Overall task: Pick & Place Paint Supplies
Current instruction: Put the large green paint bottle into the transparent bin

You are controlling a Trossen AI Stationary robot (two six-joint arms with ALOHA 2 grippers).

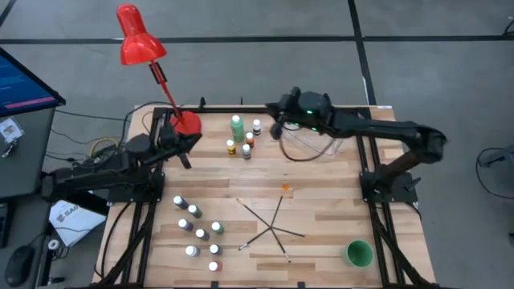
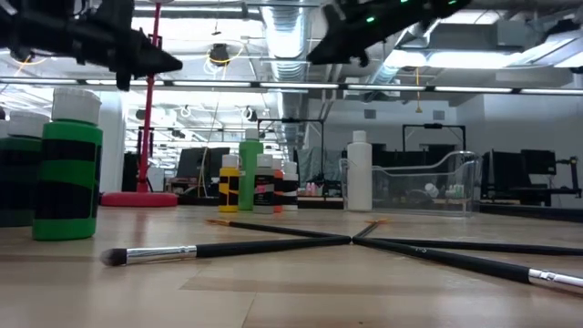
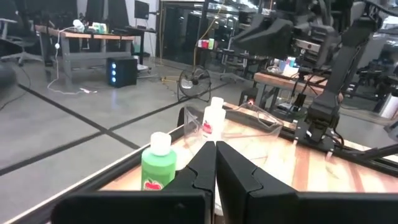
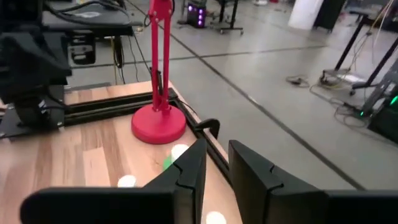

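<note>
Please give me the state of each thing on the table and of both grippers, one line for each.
Left gripper: shut, empty, raised.
Right gripper: slightly open, empty, above the table's far edge.
Green bottle: upright, capped.
Small bottles: upright, capped.
Brushes: lying crossed.
Tub: open.
Cup: upright.
Lamp: standing.

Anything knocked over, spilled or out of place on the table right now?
Nothing spilled or tipped. The small paint bottles stand upright, as does the green bottle. The paintbrushes lie loosely crossed on the wood, and the clear tub sits upright.
</note>
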